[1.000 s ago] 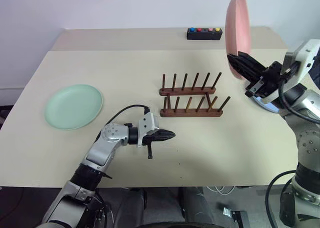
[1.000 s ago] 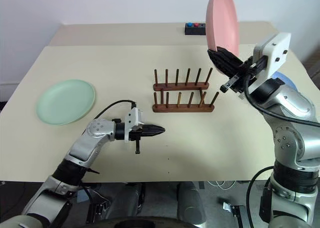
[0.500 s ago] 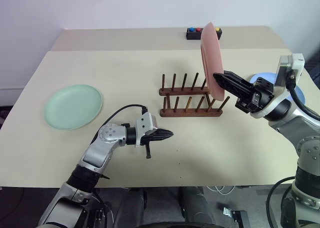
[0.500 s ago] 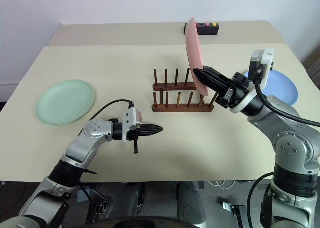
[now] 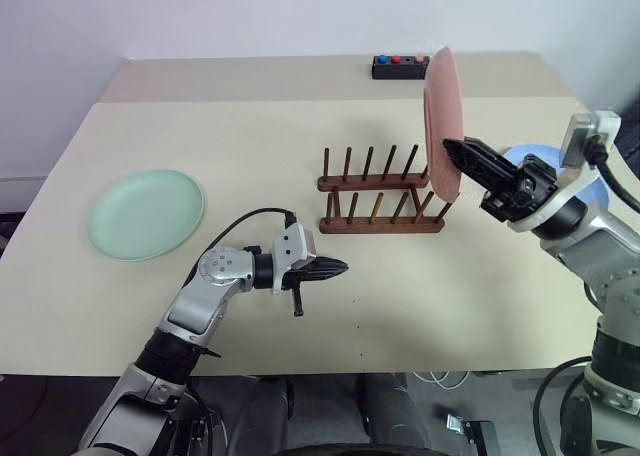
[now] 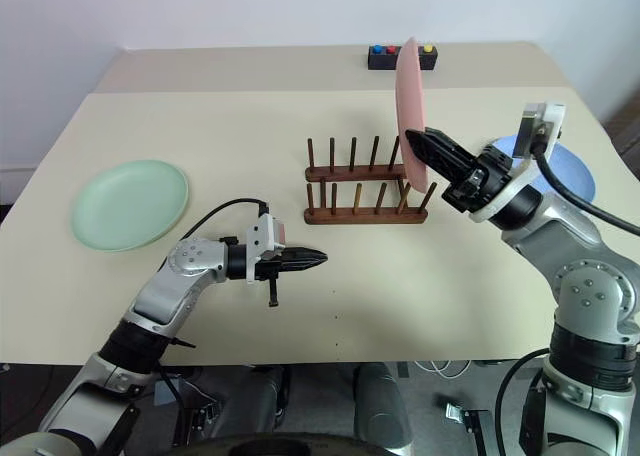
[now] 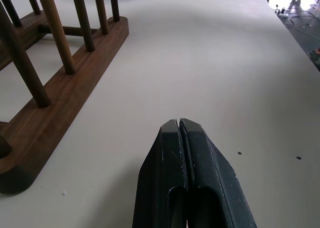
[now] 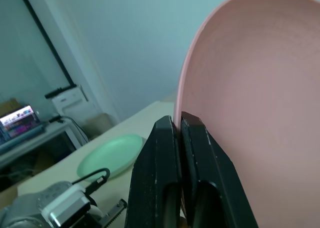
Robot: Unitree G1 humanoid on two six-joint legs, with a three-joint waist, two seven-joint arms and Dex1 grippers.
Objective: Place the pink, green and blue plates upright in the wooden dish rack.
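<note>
The right hand (image 5: 452,148) pinches the pink plate (image 5: 441,121) upright over the wooden dish rack's (image 5: 382,193) end nearest that hand. The left hand (image 5: 343,268), fingers pressed together, hovers empty above the desk (image 5: 250,126).

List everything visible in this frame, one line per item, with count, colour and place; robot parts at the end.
pink plate: 1, salmon pink, held upright on edge above the right end of the rack
green plate: 1, mint green, flat on the table's left side
blue plate: 1, light blue, flat at the table's right, partly hidden by the right arm
wooden dish rack: 1, dark brown, mid-table, no plate in it
button box: 1, black with coloured buttons, far edge of the table
table: 1, beige
left gripper: 1, black, shut, holding nothing, in front of the rack
right gripper: 1, black, shut on the pink plate's rim
</note>
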